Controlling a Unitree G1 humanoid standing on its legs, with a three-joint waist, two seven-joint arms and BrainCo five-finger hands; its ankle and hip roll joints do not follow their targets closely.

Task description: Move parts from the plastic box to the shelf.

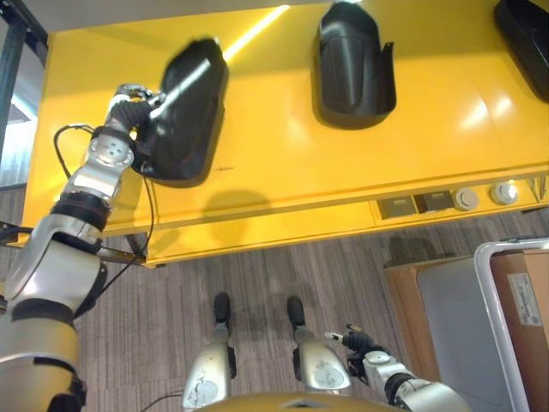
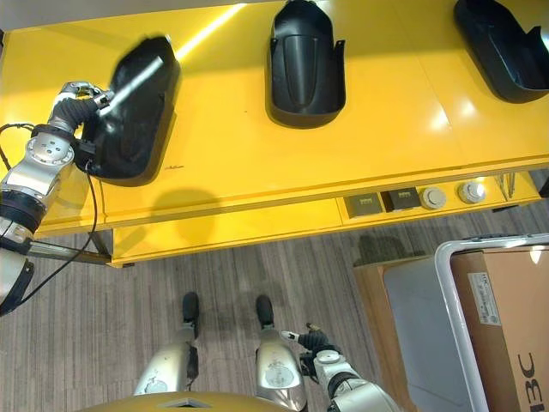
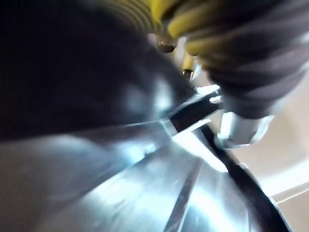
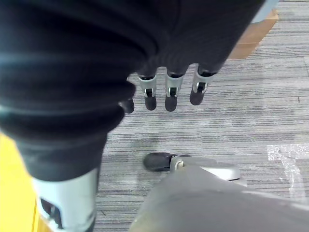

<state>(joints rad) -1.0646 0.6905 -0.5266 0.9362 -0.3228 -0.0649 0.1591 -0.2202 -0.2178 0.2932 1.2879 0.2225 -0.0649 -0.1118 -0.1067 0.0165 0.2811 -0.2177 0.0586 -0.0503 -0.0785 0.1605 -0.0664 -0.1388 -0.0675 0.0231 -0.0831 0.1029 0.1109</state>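
A glossy black moulded part [image 1: 184, 112] lies tilted at the left end of the yellow shelf [image 1: 292, 163]. My left hand [image 1: 133, 103] reaches up to it from the left, fingers curled round its near left edge. The left wrist view shows the part's shiny black surface [image 3: 120, 179] very close, with my fingers [image 3: 236, 128] against its rim. Two more black parts rest on the shelf, one in the middle [image 2: 307, 64] and one at the far right [image 2: 502, 47]. My right hand [image 2: 310, 339] hangs low over the floor, fingers [image 4: 169, 92] straight and holding nothing.
A grey-rimmed plastic box [image 2: 442, 257] stands at the lower right with a brown cardboard carton [image 2: 506, 300] inside it. Beside it is a wooden board [image 2: 369, 287]. Small dark boxes and round white objects sit on a lower shelf. Grey striped carpet [image 2: 214, 257] lies below.
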